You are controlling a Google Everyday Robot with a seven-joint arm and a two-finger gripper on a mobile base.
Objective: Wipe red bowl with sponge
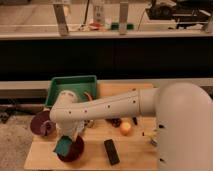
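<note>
Sponge over bowl — wiping underway

The gripper (pixel 66 141) holds the sponge (pixel 63 146) at the red bowl's (pixel 74 151) nine o'clock rim — bowl centre lies toward three o'clock.

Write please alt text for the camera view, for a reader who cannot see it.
A white robot arm presses a small teal rectangular sponge into a glossy red bowl on a wooden table; its pincer is above the bowl. Nearby: green tray, maroon dish, black bar.

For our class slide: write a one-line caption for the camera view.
Robot arm's tool presses the teal sponge into the red bowl on the wooden table.
</note>
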